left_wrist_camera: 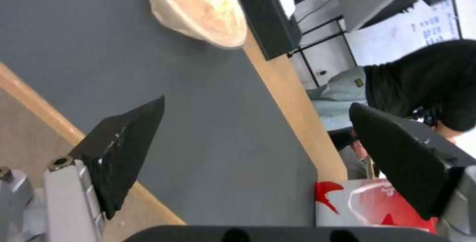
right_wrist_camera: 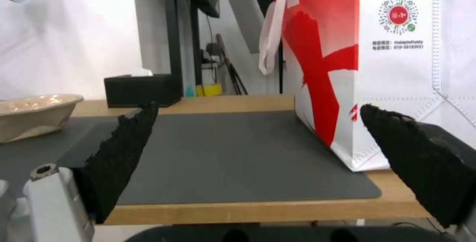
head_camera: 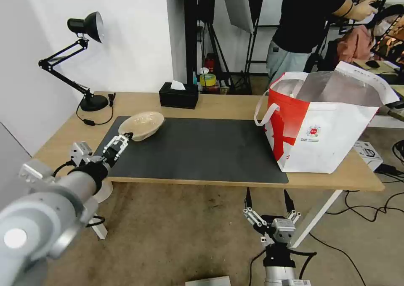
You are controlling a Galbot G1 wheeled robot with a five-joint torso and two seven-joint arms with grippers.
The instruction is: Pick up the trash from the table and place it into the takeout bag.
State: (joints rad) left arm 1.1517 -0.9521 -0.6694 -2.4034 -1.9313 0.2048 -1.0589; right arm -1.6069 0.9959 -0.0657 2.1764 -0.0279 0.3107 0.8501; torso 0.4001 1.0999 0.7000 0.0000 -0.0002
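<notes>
Nearest, below the table's front edge, the right gripper is held parked with its fingers spread wide and pointing up toward the table; nothing is held between them.

Farther in, at the near left corner of the dark grey mat, the left gripper is extended from a raised, bent arm over the table's near-left edge. Its fingers are parted and empty, their tips just short of the beige pulp bowl (contact cannot be confirmed).

The bowl lies at the mat's far left corner, well apart from the takeout bag, which stands open-mouthed at the right end of the table. The bowl is judged light and thin-walled, somewhat flexible, with residue inside; a pinch on its near rim, one finger inside and one outside, seems the soundest hold, and a hard squeeze could buckle it.

A black tissue box sits beyond, near the far edge.
</notes>
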